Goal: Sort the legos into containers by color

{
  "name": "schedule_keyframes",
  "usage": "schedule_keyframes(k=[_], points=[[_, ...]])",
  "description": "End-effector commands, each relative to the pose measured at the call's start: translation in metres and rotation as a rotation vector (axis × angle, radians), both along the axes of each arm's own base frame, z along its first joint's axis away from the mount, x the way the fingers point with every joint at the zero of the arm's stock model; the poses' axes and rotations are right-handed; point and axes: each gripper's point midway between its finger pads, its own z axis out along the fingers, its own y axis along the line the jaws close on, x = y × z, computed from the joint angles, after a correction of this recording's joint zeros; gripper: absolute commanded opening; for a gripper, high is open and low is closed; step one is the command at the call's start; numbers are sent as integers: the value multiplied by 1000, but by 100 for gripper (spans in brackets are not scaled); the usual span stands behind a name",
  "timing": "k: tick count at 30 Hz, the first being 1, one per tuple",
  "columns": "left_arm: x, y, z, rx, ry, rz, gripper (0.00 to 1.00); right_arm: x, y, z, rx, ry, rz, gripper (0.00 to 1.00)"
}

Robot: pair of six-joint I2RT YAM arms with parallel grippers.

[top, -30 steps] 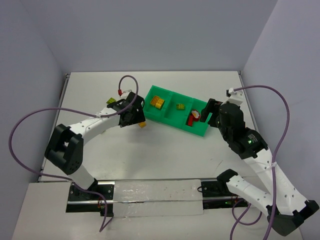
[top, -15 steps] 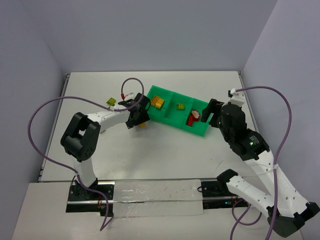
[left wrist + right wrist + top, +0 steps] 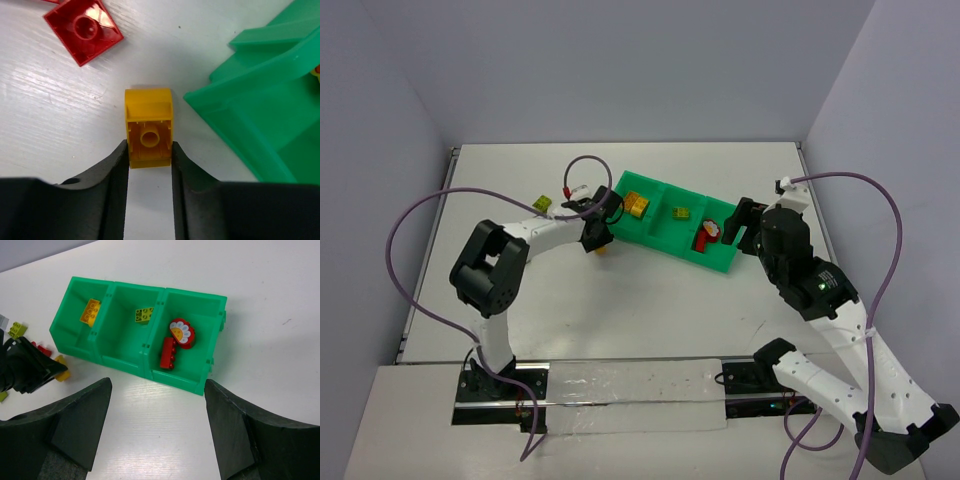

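Lying beside the tray [image 3: 260,125], the yellow lego [image 3: 148,131] is clamped (both sides) in the left end effector [image 3: 148,147].

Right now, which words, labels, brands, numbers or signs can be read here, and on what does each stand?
None can be read. The yellow brick in the left gripper shows no lettering on its stud; the small red-and-white tag near that gripper is too small to read.

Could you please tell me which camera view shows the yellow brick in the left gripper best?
The left wrist view: the yellow brick fills mid-frame, pinched in the left gripper. The top external view shows only a yellow speck; the right wrist view, a sliver behind that gripper.
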Motion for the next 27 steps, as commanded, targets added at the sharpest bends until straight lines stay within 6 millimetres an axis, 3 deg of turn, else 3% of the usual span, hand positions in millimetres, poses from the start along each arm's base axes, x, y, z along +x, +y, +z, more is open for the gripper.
schedule_keyframes(k=[1, 5, 9, 14, 21, 22, 24, 27], points=[[0, 19, 40, 25, -97, 57, 18, 4, -2, 7, -3, -23, -9, 82], [-4, 30, 83, 13, -189, 73, 7, 5, 0, 6, -1, -24, -7, 82], [7, 16, 120, -31, -267, 6, 6, 6, 2, 4, 6, -20, -2, 82], [36, -23, 140, -57, -305, -115, 6, 4, 0, 7, 8, -26, -8, 82], [69, -62, 137, -69, -300, -202, 9, -2, -9, 13, -7, -32, -30, 82], [73, -66, 135, -71, -299, -210, 11, -2, -9, 13, -9, -31, -32, 82], [79, -75, 129, -75, -284, -222, 28, -3, -10, 13, -9, -31, -34, 82], [84, -83, 126, -76, -263, -238, 69, -3, -11, 15, -8, -33, -37, 82]])
